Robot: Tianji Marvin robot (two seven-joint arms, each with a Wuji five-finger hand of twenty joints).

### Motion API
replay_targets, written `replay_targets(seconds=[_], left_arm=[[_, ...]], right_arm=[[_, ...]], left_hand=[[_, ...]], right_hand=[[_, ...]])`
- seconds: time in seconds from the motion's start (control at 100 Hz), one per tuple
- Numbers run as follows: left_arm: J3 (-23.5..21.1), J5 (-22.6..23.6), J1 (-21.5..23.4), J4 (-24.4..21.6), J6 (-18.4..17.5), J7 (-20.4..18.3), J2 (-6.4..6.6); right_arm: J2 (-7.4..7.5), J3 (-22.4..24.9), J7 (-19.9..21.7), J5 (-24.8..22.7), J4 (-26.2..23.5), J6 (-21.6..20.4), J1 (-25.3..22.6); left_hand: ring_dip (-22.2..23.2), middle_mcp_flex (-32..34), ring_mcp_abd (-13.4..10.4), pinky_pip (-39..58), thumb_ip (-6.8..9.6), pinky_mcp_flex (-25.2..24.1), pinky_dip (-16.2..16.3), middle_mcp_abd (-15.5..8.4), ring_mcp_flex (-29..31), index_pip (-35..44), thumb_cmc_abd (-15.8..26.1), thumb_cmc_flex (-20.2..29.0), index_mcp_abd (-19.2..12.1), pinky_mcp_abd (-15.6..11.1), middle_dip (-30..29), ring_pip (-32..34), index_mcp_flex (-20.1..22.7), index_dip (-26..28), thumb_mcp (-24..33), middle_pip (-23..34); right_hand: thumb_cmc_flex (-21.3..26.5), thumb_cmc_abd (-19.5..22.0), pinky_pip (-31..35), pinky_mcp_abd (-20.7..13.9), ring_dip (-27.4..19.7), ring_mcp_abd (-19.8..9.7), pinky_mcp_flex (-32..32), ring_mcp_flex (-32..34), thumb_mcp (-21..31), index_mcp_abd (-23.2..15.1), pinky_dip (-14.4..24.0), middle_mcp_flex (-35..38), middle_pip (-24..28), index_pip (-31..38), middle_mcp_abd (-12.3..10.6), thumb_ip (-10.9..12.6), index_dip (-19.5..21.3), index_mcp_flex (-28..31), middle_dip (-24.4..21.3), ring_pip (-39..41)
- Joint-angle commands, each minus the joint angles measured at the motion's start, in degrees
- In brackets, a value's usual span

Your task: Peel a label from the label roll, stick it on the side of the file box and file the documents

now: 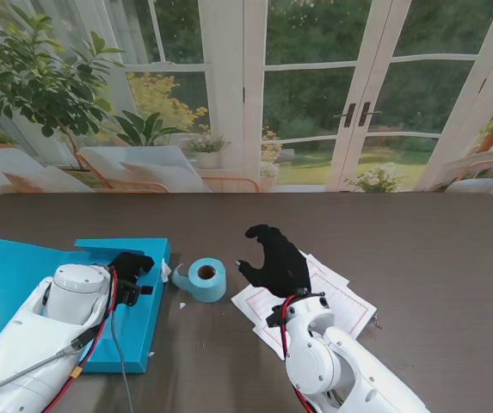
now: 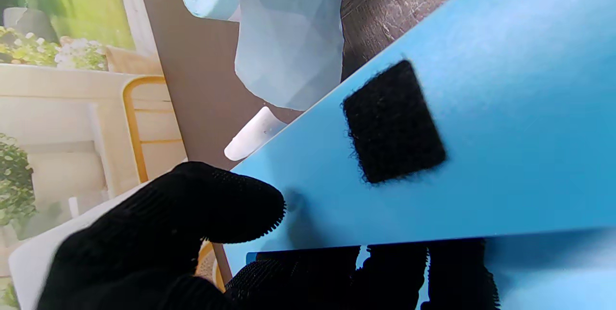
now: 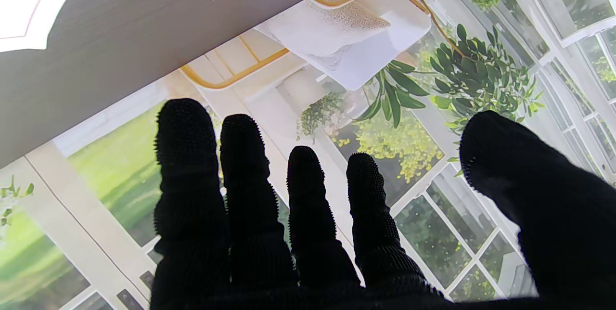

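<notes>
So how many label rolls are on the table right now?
1: the light blue label roll lies on the dark table, between the blue plastic file box and the white documents. None seems hidden.

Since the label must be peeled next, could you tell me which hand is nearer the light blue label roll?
Left. The left hand is open at the blue file box edge just left of the light blue label roll; the open right hand hovers over the white documents, slightly farther right.
</notes>
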Motion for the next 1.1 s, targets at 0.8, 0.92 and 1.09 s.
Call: replay_targets(seconds=[0.8, 0.92, 1.09], left_arm=[[-5.9, 8.5, 9.2, -17.3, 1.6, 0.3, 1.58], [-5.6, 14.8, 12.3, -22.1, -2.6, 5.2, 1.32], [-5.1, 20.6, 16.0, -24.3, -18.1, 14.5, 0.28]], right_arm=[[0.04, 0.5, 1.4, 0.6, -0.6, -0.6, -1.0], [0.04, 0.7, 1.5, 0.8, -0.4, -0.6, -1.0], [0.39, 2.2, 1.7, 0.6, -0.8, -1.6, -1.6]], left_hand=[[-16.6, -26.4, -6.2, -56.5, -3.0, -10.4, 2.0, 2.8, -26.4, -43.6, 2.0, -1.6, 4.1, -11.6, -27.9, -36.5, -6.0, -16.4, -7.4, -25.7], [-8.5, -21.1, -4.9, -53.4, -3.41, -7.6, 10.7, 3.0, -22.4, -41.4, 1.6, -2.0, 3.8, -10.8, -20.8, -31.8, -3.1, -14.9, -7.6, -23.3], [-2.8, -13.2, -2.6, -52.0, -2.52, -4.1, 18.0, 2.7, -18.5, -37.9, -0.2, -1.6, 1.9, -8.6, -14.8, -24.9, 2.5, -13.5, -6.7, -21.8]], right_hand=[[-1.7, 1.9, -1.0, -0.5, -0.1, -0.8, -27.8, -0.1, -0.9, -0.8, 0.6, 0.9, -1.1, -0.6, 0.3, 0.6, -0.4, 0.9, -0.3, -0.7], [-1.8, 1.9, -1.1, -0.5, -0.1, -0.8, -27.8, -0.2, -1.0, -0.8, 0.6, 0.8, -1.1, -0.7, 0.2, 0.6, -0.4, 0.9, -0.3, -0.7], [-1.7, 1.9, -1.1, -0.5, -0.2, -0.8, -27.8, -0.4, -1.1, -0.8, 0.6, 0.7, -1.2, -0.7, 0.3, 0.6, -0.4, 0.9, -0.4, -0.9]])
